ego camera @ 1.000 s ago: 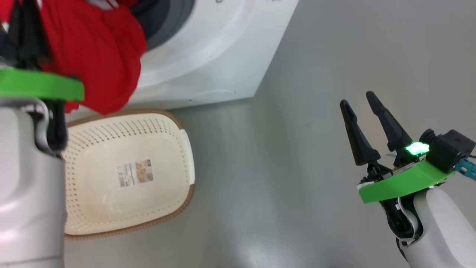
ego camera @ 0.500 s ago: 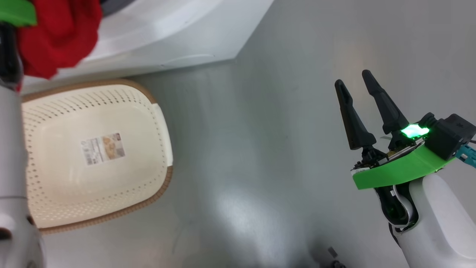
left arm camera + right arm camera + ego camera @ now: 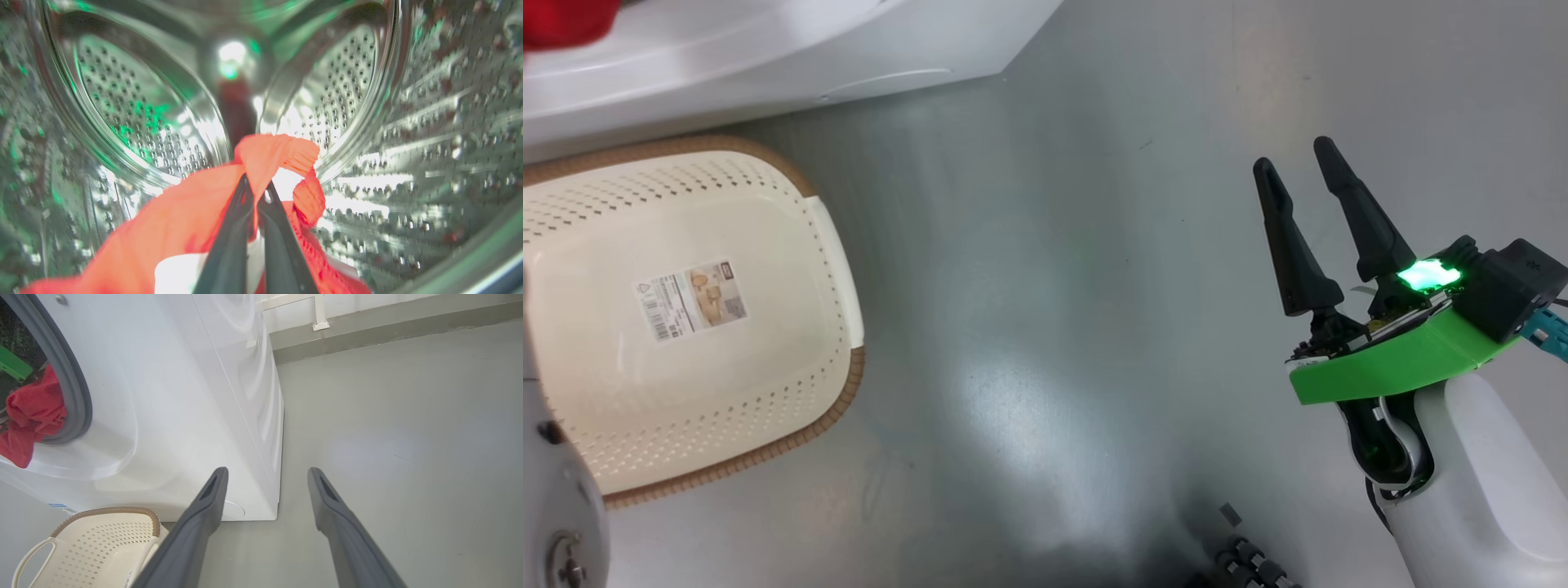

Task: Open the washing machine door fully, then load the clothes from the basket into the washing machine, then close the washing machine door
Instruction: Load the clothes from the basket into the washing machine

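Left gripper [image 3: 256,185] is clamped on the red clothes [image 3: 184,228], fingers pointing deep into the steel drum [image 3: 135,106] of the washing machine [image 3: 184,396]. The cloth trails back from the tips, its tail draped out over the grey gasket [image 3: 79,388]. Right gripper [image 3: 1293,159] has fingers wide apart, nothing in them, over the floor [image 3: 1054,286]. The basket [image 3: 837,400] sits on the floor just before the machine, open side up, long axis roughly along the machine's front.
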